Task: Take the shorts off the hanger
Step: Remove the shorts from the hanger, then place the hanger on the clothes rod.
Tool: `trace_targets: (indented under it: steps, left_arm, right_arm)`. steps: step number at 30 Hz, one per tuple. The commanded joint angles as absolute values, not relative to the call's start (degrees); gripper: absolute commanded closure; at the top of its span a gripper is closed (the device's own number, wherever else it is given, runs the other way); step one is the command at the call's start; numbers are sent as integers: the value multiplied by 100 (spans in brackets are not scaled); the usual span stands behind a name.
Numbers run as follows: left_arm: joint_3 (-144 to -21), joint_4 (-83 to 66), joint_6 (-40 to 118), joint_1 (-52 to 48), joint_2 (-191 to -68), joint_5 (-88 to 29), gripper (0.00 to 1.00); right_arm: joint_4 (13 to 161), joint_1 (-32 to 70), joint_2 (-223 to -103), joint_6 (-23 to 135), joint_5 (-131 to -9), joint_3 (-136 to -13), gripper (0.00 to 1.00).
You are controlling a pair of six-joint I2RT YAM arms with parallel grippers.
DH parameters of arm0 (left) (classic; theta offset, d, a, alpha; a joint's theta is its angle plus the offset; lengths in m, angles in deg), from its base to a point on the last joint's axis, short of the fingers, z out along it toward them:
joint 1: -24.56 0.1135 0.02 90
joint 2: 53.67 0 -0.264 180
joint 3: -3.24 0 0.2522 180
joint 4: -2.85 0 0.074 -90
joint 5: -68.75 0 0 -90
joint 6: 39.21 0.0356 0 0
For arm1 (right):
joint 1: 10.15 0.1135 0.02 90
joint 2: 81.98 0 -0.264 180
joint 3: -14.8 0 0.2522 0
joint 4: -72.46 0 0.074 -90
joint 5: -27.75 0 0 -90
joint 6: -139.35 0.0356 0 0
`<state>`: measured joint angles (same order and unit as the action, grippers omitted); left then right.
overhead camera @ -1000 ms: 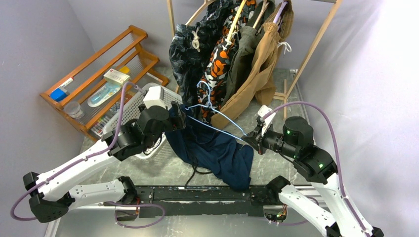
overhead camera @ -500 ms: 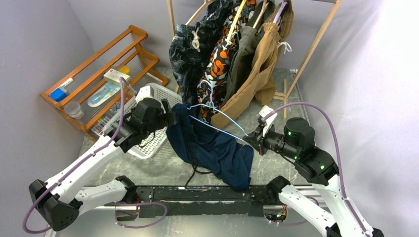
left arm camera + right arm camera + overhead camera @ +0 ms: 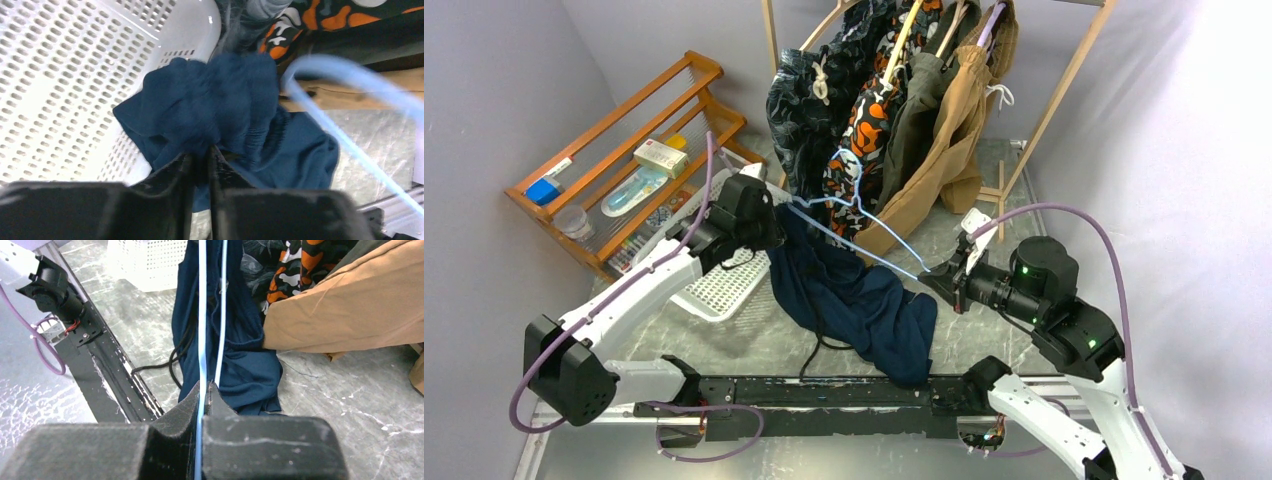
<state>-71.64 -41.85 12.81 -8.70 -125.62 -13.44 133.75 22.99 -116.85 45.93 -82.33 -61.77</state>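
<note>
Clamping left gripper (image 3: pixel 200 152): we find its jaws closing on a bunched fold of the navy shorts (image 3: pixel 225 100), just beside the white basket (image 3: pixel 75 75).
Right gripper (image 3: pixel 205 385): its fingers are pressed together on the right end of the blue wire hanger (image 3: pixel 201 315), well above the table.
Change: in the last second the left arm has come down, its gripper closing on the fold. The right gripper has drawn slightly right.
Meaning: we judge the cloth is only now being gripped. The navy shorts are not yet free; they are draped on the hanger, legs pooled near the arm bases.
Far rack: the camouflage pair (image 3: pixel 869 130), tan pair (image 3: pixel 944 140), olive-grey pair (image 3: pixel 914 115) and leaf-print pair (image 3: pixel 799 100) hang untouched.
Hidden: the left gripper covers the hanger's left tip from above, so we cannot tell whether the waistband has cleared it. The wire blurs in the left wrist view. The rack's top is cut off.
</note>
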Motion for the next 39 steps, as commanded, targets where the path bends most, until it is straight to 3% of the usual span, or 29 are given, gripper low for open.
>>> trace_targets:
  steps: [1, 7, 15, 20, 26, 27, 31, 35, 39]
  left_arm:
    - [-7182, -3663, 1511, -805, -12411, -1941, 91]
    - [-7011, -3220, 1701, -796, -12230, -2594, 93]
    - [-6959, -2472, 2145, -1238, -12316, -4750, 93]
    - [-7243, -2731, 2384, -2195, -12864, -4437, 93]
    - [-7290, -2473, 2339, -2441, -13261, -4557, 93]
    - [-7379, -2637, 2394, -2471, -13334, -4480, 91]
    - [-7444, -2985, 2442, -2545, -13380, -3841, 61]
    - [-7219, -2805, 2286, -2545, -13157, -3586, 39]
    - [-7208, -2912, 2257, -2545, -13057, -3303, 35]
  right_arm:
    - [13333, 2280, -11713, 4665, -7982, -6429, 100]
    - [13604, 2281, -11520, 4720, -7039, -6997, 100]
    - [13550, 2295, -11133, 5286, -6334, -7548, 100]
    - [13558, 2297, -11115, 5770, -6349, -8051, 100]
    - [13833, 2299, -10746, 6045, -5562, -7879, 100]
    - [13826, 2298, -10608, 6106, -5442, -7824, 100]
    - [13960, 2299, -10203, 6507, -4817, -7790, 100]
    - [14322, 2292, -10168, 6740, -4535, -7911, 100]
    - [14301, 2281, -10028, 6779, -4435, -7839, 100]
